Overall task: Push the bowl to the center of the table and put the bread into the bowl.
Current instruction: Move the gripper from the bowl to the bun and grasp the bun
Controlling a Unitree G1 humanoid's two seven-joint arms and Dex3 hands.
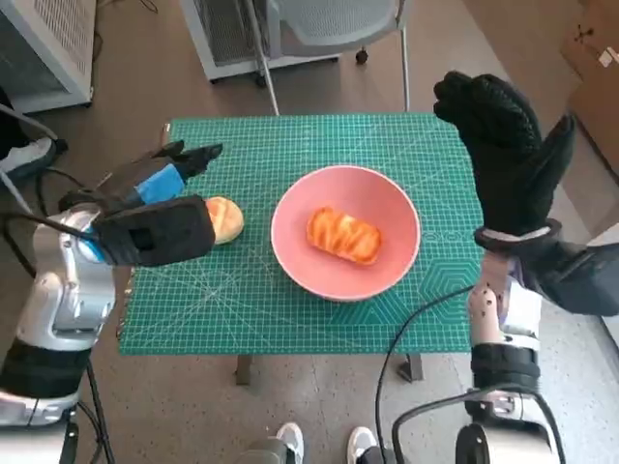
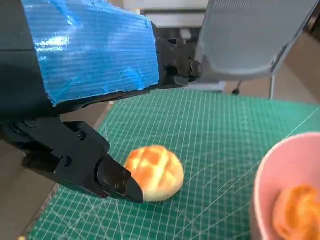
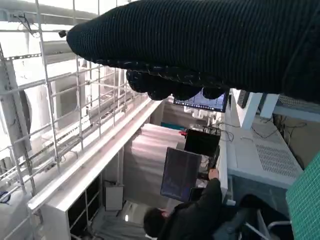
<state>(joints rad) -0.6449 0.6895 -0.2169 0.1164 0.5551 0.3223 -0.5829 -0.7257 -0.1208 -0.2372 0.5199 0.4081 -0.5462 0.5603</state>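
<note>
The pink bowl (image 1: 345, 232) stands a little to the 3 o'clock side of the middle of the green cutting mat (image 1: 290, 309) that covers the small table, and one long glazed bread (image 1: 343, 235) already lies inside it, across the bottom. A second bread, the round bun (image 1: 224, 218), lies on the mat at 9 o'clock from the bowl, near it but not touching its rim. The left hand (image 1: 160, 208) is low over the mat at the 9 o'clock side of this bun. In the left wrist view the black fingertip (image 2: 120, 182) is right at the bun (image 2: 155, 172), but I cannot say whether it really touches; the other fingers reach past the bun on its far side, well apart from the first one, so this hand is wide and grips nothing. The right hand (image 1: 503, 145) is lifted high at about 2 o'clock from the bowl, over the table's edge, with its gloved fingers held together, loosely curled and pointing away from the robot; it holds nothing. In the right wrist view the glove (image 3: 210, 45) is a dark band, and behind it a person (image 3: 190, 215) sits at dark screens (image 3: 182, 172). A grey chair (image 1: 329, 29) stands on the floor at 12 o'clock beyond the table.
</note>
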